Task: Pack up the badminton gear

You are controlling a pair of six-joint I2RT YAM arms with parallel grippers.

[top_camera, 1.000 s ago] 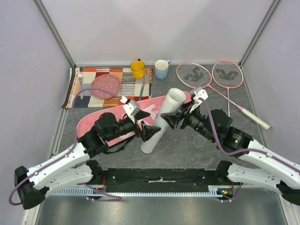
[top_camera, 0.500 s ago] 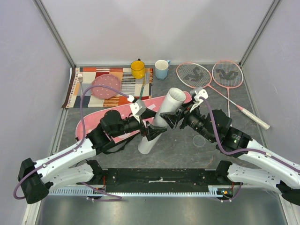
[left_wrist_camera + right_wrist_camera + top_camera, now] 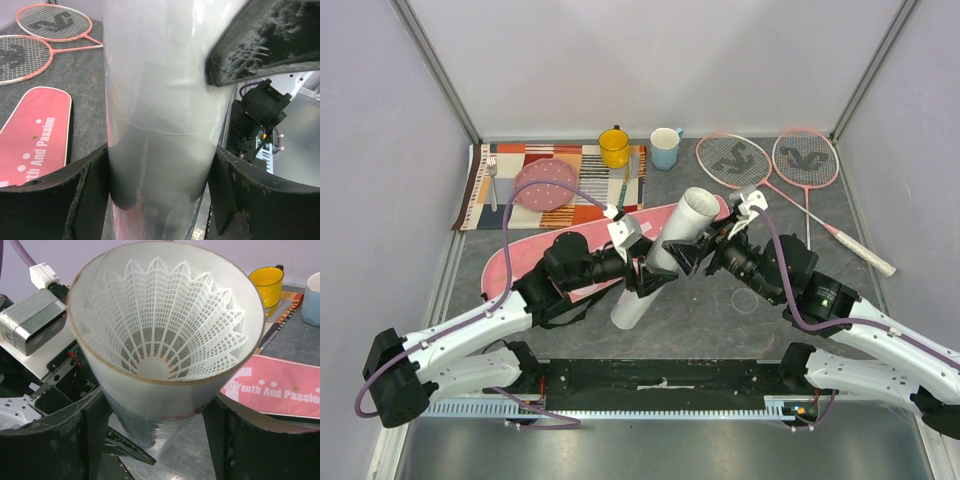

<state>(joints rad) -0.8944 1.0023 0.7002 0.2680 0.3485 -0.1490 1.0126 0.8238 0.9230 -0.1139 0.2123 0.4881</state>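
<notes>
The long white tube (image 3: 658,258) leans tilted over the pink racket bag (image 3: 525,258), open mouth up and to the back. My right gripper (image 3: 682,250) is letting go of its upper part (image 3: 157,395). A white shuttlecock (image 3: 160,325) sits inside the tube's mouth. My left gripper (image 3: 648,275) is closed round the tube's lower half, both fingers against its wall (image 3: 159,150). Two pink-framed rackets (image 3: 735,160) (image 3: 807,160) lie side by side at the back right. A second shuttlecock is not in view.
A yellow mug (image 3: 614,148) and a blue mug (image 3: 665,147) stand at the back. A pink dotted plate (image 3: 545,184) lies on a striped placemat (image 3: 520,160) at the back left. A small clear ring (image 3: 745,298) lies on the table by the right arm.
My left gripper has moved right from beside the tube to round it. The tube's lower end has shifted slightly left. The right gripper has begun to let go.
</notes>
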